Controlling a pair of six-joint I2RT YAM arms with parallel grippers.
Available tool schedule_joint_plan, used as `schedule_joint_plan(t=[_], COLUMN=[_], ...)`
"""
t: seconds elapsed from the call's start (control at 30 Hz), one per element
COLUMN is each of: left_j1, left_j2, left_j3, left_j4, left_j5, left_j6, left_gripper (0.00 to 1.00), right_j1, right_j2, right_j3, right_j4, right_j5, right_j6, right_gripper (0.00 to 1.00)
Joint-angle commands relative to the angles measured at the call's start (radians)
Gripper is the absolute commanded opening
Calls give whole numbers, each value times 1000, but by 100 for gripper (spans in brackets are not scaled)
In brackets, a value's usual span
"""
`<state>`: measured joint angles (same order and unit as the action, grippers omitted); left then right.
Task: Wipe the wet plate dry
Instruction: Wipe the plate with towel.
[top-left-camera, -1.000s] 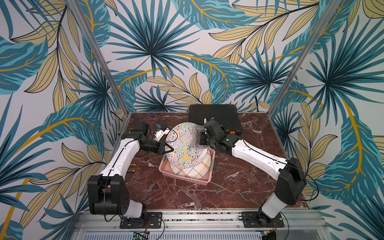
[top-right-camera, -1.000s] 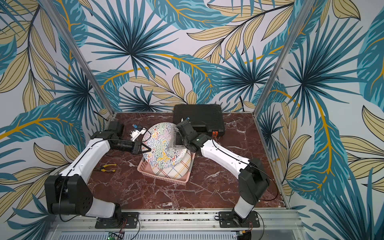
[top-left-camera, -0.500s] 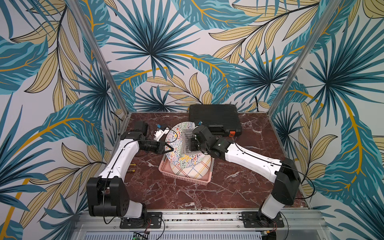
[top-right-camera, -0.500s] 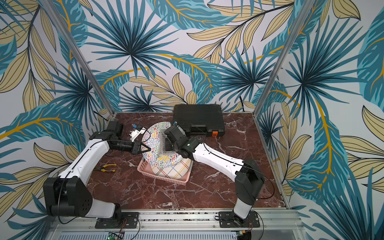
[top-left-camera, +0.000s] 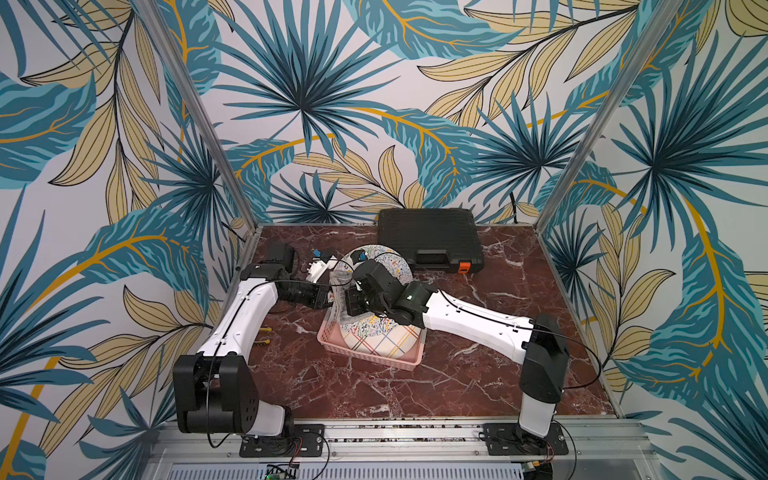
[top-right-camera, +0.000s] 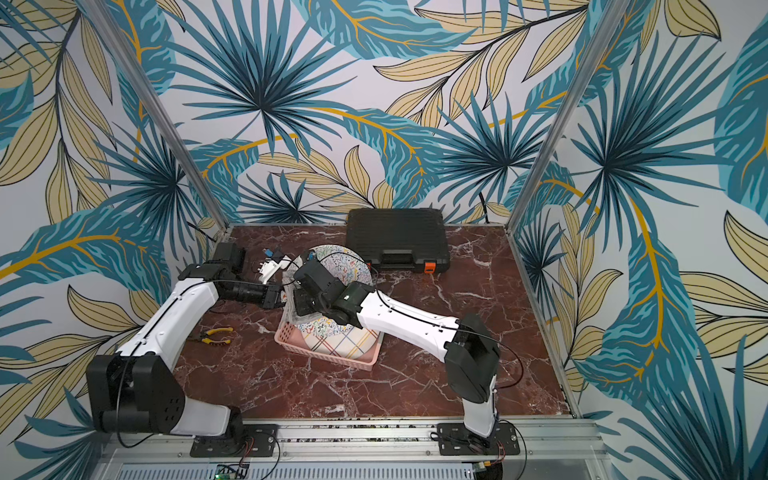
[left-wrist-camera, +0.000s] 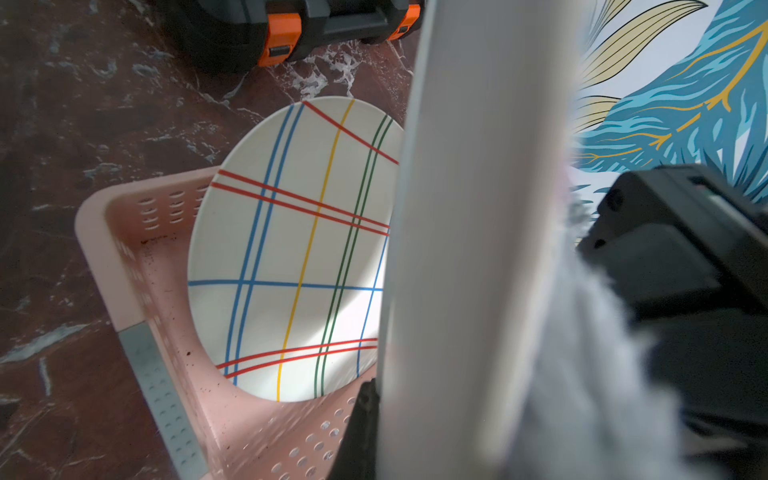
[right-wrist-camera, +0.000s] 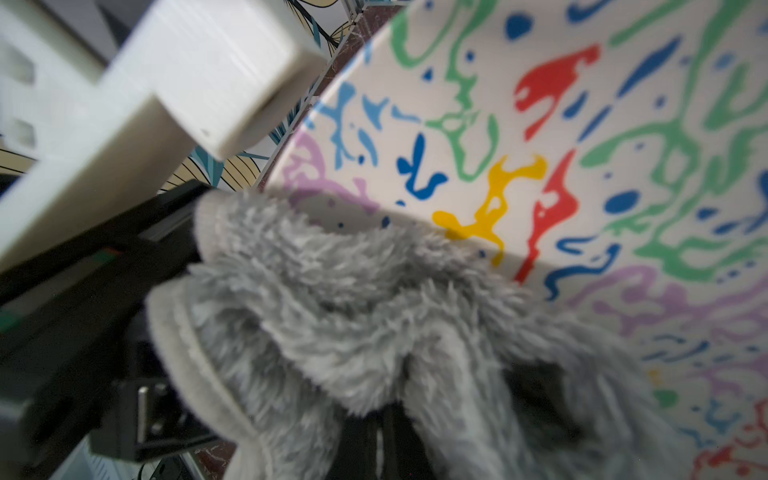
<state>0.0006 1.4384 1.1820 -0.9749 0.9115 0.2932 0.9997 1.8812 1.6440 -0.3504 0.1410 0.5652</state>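
Note:
The plate (top-left-camera: 395, 266), white with coloured squiggles, stands on edge above the pink basket (top-left-camera: 326, 337) in both top views. My left gripper (top-left-camera: 330, 297) is shut on its left rim, which fills the left wrist view as a pale band (left-wrist-camera: 478, 208). My right gripper (top-left-camera: 349, 301) is shut on a grey fluffy cloth (right-wrist-camera: 332, 311). The cloth is pressed against the plate's patterned face (right-wrist-camera: 582, 145) near that left rim. It hides the right fingertips. A strip of the cloth (top-right-camera: 289, 276) shows beside the plate (top-right-camera: 345, 262).
A second plate (left-wrist-camera: 299, 249) with coloured crossing lines leans inside the pink basket (left-wrist-camera: 124, 232). A black tool case (top-left-camera: 430, 239) with orange latches lies at the back. Yellow-handled pliers (top-right-camera: 214, 334) lie on the marble by the left arm.
My right gripper has carried the cloth across the plate's face from its right rim to near its left rim. The left arm and the plate have stayed in place.

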Motion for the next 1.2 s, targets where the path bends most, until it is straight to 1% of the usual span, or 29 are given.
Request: schedule_joint_plan(t=[0.0,0.17,0.3,0.43,0.53,0.63,0.77,0.87,0.93,1.03,1.17], left_j1=[-18,-19,-18,-17,-17,-16,-15,-15,-16,-15,-16], left_j2=[-49,-52,-51,-42,-38,-42,-50,-53,-57,-62,-60], left_j3=[18,19,29,62,76,82,83,79,74,68,70], left_j4=[37,42,40,10,-27,-47,-59,-64,-64,-59,-50], left_j5=[196,196,199,213,228,233,239,251,254,253,257], left_j6=[32,27,20,30,57,76,88,93,97,94,83], left_gripper=[0,0,0,0,0,0,0,0,0,0,0], right_j1=[33,30,30,18,-23,-86,-175,-238,-253,-254,-220], right_j2=[64,42,4,-50,-88,-147,-230,-277,-296,-296,-246], right_j3=[-18,-89,-160,-235,-294,-372,-445,-459,-454,-422,-391], right_j4=[-63,-76,-52,-21,-10,7,10,-10,-19,-26,2], right_j5=[-65,-34,-14,36,54,66,100,118,131,119,79], right_j6=[7,10,18,39,65,87,77,56,40,29,36], right_gripper=[0,0,0,0,0,0,0,0,0,0,0])
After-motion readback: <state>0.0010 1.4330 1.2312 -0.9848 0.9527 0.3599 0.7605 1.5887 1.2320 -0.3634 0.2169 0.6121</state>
